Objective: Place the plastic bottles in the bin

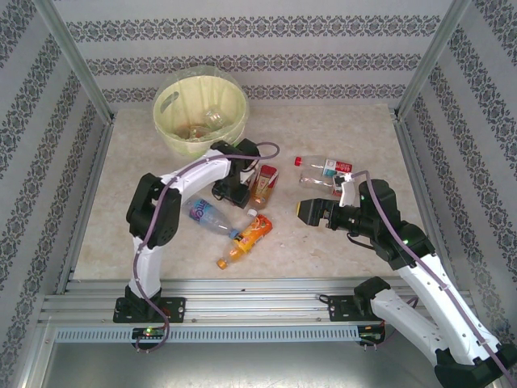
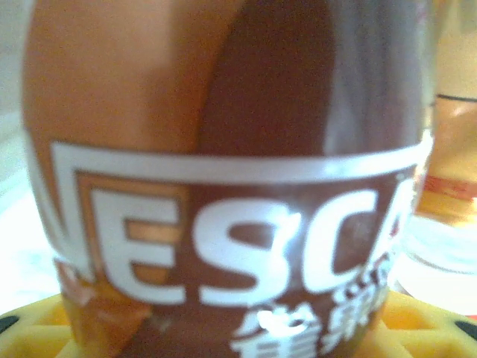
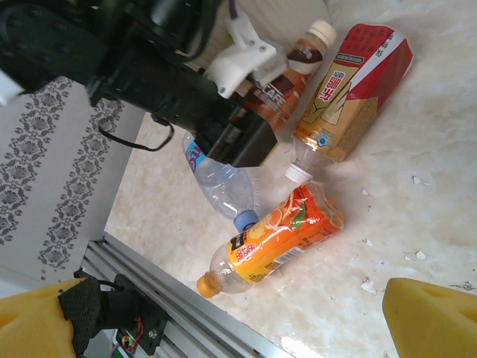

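A brown coffee-label bottle [image 2: 223, 186] lies between the yellow pads [image 2: 33, 332] of my left gripper [image 2: 223, 339], which is shut on it. It sits mid-table and shows a cream cap [image 3: 302, 63]. Beside it lies a red-and-gold label bottle [image 1: 264, 186]. Nearer the front edge lie a clear blue-label bottle [image 1: 212, 217] and an orange bottle [image 1: 246, 237]. A clear red-label bottle [image 1: 323, 168] lies to the right. My right gripper [image 1: 311, 212] hangs open above the table, right of the orange bottle [image 3: 279, 239]. The bin [image 1: 202, 109] stands at the back left.
A clear bottle [image 1: 212, 120] lies inside the bin. Metal rails [image 1: 242, 303] run along the table's front edge, and patterned walls close in both sides and the back. Small white scraps [image 3: 414, 179] dot the tabletop near the bottles.
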### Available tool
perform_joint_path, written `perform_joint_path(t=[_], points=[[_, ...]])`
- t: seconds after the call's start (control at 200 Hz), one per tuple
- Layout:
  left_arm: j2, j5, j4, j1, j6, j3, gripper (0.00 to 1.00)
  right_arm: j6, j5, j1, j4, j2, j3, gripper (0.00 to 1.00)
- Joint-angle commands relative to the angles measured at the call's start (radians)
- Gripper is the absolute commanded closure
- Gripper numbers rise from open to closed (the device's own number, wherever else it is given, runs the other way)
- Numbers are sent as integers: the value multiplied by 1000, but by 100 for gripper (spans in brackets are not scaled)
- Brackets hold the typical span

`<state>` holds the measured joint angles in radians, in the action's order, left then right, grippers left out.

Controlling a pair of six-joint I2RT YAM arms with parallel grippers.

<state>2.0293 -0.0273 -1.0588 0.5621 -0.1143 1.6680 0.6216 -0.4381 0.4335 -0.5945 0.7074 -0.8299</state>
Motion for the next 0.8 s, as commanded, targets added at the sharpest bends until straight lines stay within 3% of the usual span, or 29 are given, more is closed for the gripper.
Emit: perform_joint_path(t=[0.0, 0.62, 0.794], points=[[-81, -18, 21, 12, -21, 9, 48, -5, -24, -8, 19, 0, 2, 2], [-271, -251, 26, 48, -39, 259, 46, 12, -29, -8, 42, 12, -18, 3], [-274, -250, -4, 44, -42, 368, 46, 18, -32, -7, 52, 24, -29, 3]])
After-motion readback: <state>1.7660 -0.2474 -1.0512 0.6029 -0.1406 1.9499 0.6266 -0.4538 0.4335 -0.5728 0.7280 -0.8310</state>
